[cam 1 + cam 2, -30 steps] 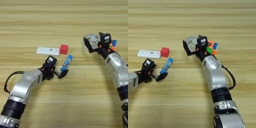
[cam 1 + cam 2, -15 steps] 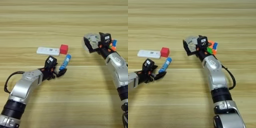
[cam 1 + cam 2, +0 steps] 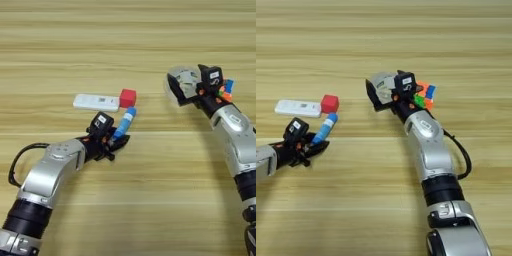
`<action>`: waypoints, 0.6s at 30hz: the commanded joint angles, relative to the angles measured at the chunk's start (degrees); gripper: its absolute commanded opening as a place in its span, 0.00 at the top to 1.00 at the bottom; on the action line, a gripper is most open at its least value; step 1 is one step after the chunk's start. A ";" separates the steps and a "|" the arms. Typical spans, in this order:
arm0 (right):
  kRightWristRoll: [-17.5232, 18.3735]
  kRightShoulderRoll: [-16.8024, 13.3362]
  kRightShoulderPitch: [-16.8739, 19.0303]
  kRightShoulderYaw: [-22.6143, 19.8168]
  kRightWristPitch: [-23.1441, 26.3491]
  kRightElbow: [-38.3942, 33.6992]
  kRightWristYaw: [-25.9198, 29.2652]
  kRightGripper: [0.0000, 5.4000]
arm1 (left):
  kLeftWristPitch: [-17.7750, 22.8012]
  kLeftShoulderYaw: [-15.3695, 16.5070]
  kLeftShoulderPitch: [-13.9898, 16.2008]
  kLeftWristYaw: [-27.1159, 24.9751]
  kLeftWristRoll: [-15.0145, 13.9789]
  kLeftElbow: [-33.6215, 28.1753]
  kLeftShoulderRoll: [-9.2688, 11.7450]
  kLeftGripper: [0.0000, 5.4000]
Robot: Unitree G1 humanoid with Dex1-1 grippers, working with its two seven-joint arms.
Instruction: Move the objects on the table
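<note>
A: Where do things sit on the wooden bench point(image 3: 125, 45)?
B: Centre-left lies the white flat oblong box point(image 3: 96, 102), with the red cube point(image 3: 128, 98) touching its right end. Just below the cube, the blue-capped glue stick point(image 3: 123, 125) slants down-left.
A: And further right?
B: The clear tape roll point(image 3: 180, 85), then the multicoloured puzzle cube point(image 3: 425, 95) beside it.

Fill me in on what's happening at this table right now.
The robot has both arms out over the wooden table. Its left gripper is closed around the lower end of the blue-capped glue stick, which lies tilted just below the red cube and the white flat box. Its right gripper is at the clear tape roll, with the multicoloured puzzle cube right behind its wrist.
</note>
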 commanded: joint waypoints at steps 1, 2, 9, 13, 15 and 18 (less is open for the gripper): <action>0.15 0.20 -1.08 -0.38 0.30 -0.14 -0.32 0.00 | 0.51 0.05 -0.53 -0.50 0.18 0.44 0.00 0.72; 0.13 0.22 -1.05 -0.34 0.31 -0.21 -0.33 0.00 | 0.55 0.07 -0.50 -0.51 0.16 0.41 0.00 0.73; 0.05 0.28 -1.05 -0.24 0.34 -0.12 -0.37 0.00 | -0.37 0.92 -0.82 0.44 0.39 1.08 -0.43 0.76; 0.04 0.27 -1.04 -0.24 0.38 0.24 -0.32 0.00 | -1.54 1.95 -1.15 0.85 0.25 1.68 -1.09 0.76; 0.06 0.32 -0.98 -0.22 0.32 0.45 -0.26 0.00 | -2.18 2.64 -1.39 1.04 0.04 1.74 -1.46 0.76; 0.27 0.51 -0.84 -0.15 0.58 0.78 -0.04 0.00 | -2.81 3.38 -1.59 1.01 -0.43 1.85 -2.08 0.76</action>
